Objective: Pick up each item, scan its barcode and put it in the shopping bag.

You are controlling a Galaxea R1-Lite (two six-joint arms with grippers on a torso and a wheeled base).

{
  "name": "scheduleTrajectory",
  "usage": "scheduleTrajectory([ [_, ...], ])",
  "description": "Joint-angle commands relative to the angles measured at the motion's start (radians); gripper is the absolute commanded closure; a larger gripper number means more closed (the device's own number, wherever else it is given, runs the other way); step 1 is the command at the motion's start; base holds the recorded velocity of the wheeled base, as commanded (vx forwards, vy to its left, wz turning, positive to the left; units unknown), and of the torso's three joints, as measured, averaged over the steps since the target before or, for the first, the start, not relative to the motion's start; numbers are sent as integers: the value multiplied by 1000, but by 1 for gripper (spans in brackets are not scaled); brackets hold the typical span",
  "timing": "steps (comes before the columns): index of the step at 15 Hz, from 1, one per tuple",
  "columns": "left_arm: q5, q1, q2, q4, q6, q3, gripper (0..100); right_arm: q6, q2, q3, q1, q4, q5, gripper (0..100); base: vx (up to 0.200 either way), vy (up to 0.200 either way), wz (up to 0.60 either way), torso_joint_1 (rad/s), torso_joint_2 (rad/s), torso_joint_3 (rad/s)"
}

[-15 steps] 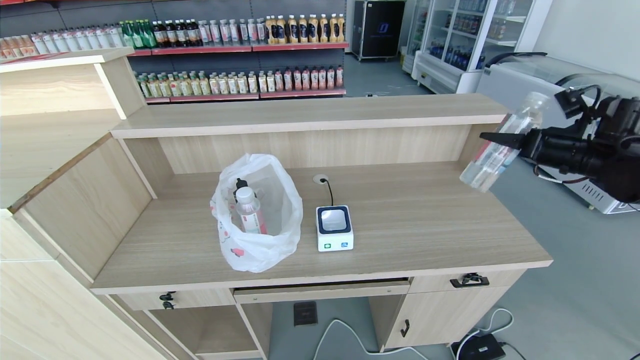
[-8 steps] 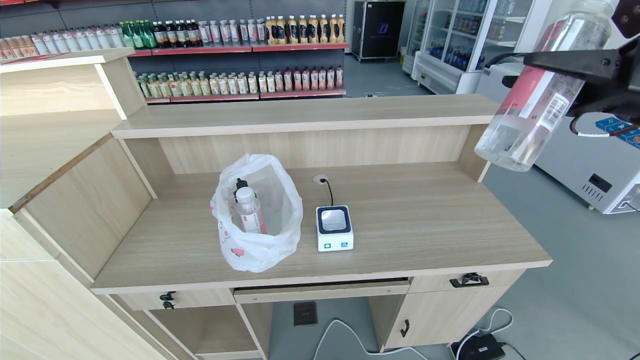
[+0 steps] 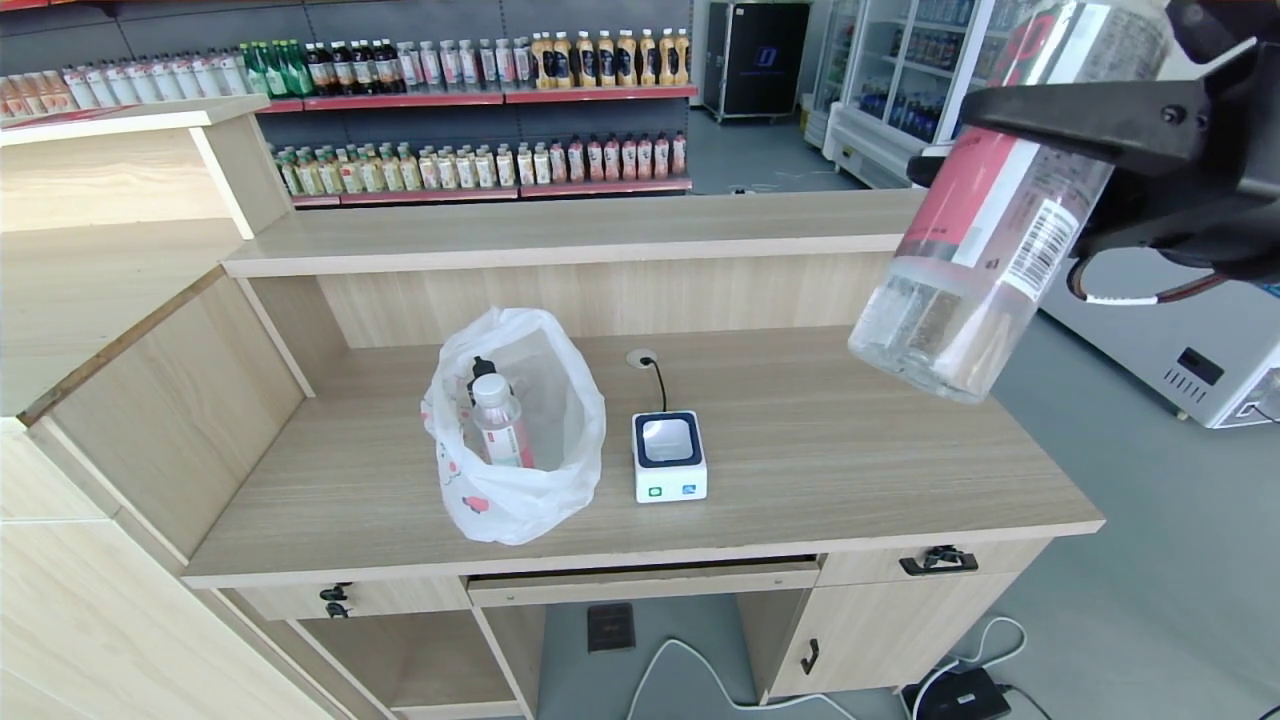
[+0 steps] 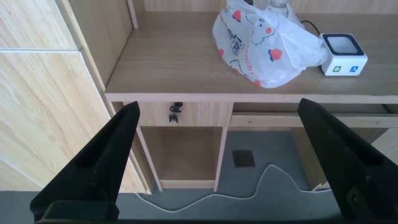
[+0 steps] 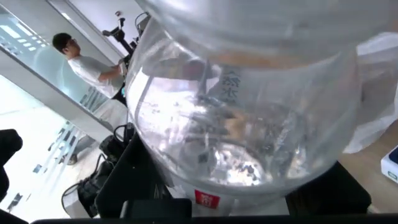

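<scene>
**Head view.**
- Item: clear plastic bottle with a red-and-white label (image 3: pixel 985 200), held tilted in the air above the desk's right end, base lowest. The barcode strip faces the camera.
- Right gripper (image 3: pixel 940 140): clamped across the labelled mid-body.
- Handling, as judged: seemingly full of liquid, so moderately heavy. The wall is smooth and thin and will give under a hard squeeze. The label band is the better place to hold, away from the slick bare base.
- Light wooden desk (image 3: pixel 850 450): open top between its right edge and the white box scanner with a dark-rimmed window (image 3: pixel 668 455) near the middle.
- A raised ledge (image 3: pixel 600 225) runs along the rear edge and limits a high approach from behind.
- White translucent plastic shopping bag (image 3: pixel 515 430): just beside the scanner towards the desk's left end, mouth up. A white-capped bottle (image 3: pixel 497 420) already takes up room inside.

**Left wrist view.**
- Left gripper (image 4: pixel 217 106): fingers spread wide and holding nothing, low before the desk's front edge (image 4: pixel 168 62).
- Bag (image 4: pixel 267 46) and scanner (image 4: pixel 345 55) lie beyond it.

**Right wrist view.**
- Bottle lies with its top end close to the lens.
- Dark fingers (image 5: pixel 137 180) pressed on either side of it.
- The round base is likely to roll if set down on its side.
</scene>
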Motion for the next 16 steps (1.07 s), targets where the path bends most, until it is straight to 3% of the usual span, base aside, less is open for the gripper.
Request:
scheduleTrajectory([
  [1, 0, 0, 0, 0, 0, 0, 0, 1, -51, 45, 40, 25, 1, 100, 0, 0, 0, 0, 0, 0],
  [5, 0, 0, 0, 0, 0, 0, 0, -1, -132, 52, 102, 111, 1, 100, 0, 0, 0, 0, 0, 0],
  [12, 0, 0, 0, 0, 0, 0, 0, -40, -186, 107, 115, 113, -1, 100, 0, 0, 0, 0, 0, 0],
  [16, 0, 0, 0, 0, 0, 0, 0, -139, -180, 106, 118, 114, -1, 100, 0, 0, 0, 0, 0, 0],
])
